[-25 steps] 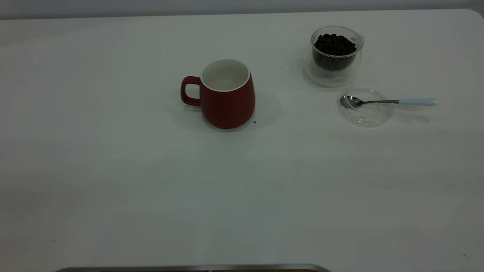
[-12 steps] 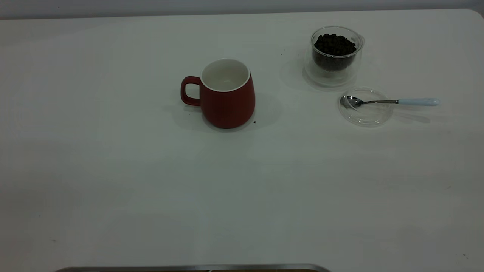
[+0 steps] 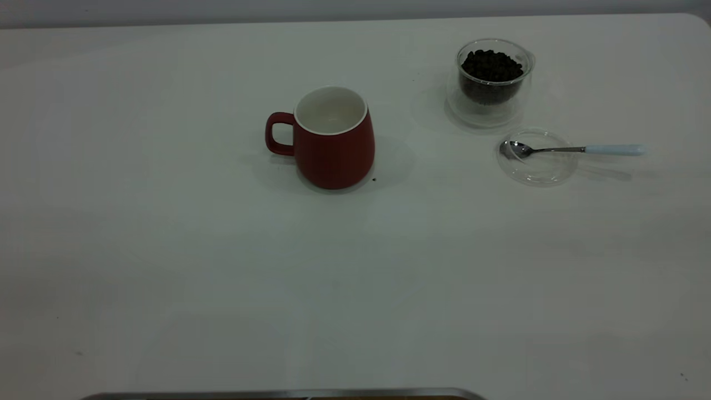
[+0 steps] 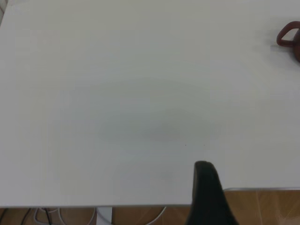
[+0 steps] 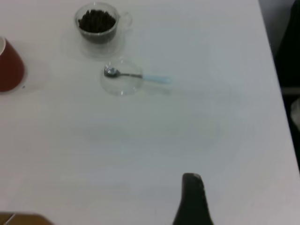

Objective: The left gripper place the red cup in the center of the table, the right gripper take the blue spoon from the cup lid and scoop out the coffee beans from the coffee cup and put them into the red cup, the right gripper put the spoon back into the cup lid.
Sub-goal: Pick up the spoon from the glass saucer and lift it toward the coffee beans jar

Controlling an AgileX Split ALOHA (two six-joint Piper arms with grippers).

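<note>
The red cup [image 3: 335, 144] stands upright near the middle of the table [image 3: 222, 266], handle toward the left, and its white inside shows no beans. At the back right is the clear coffee cup [image 3: 493, 83] with a heap of coffee beans [image 3: 491, 65]. Just in front of it lies the cup lid [image 3: 536, 156]; the blue spoon [image 3: 577, 149] rests with its bowl in the lid and its pale handle pointing right. My left gripper [image 4: 204, 169] hovers by the table's near edge, far from the red cup [image 4: 289, 40]. My right gripper [image 5: 191, 182] is well short of the spoon [image 5: 140, 76] and lid [image 5: 121, 83].
A tiny dark speck [image 3: 374, 179] lies on the table beside the red cup's base. A metal edge [image 3: 278, 394] runs along the near side of the table. The table's rounded corner [image 3: 701, 20] is at the back right. Neither arm appears in the exterior view.
</note>
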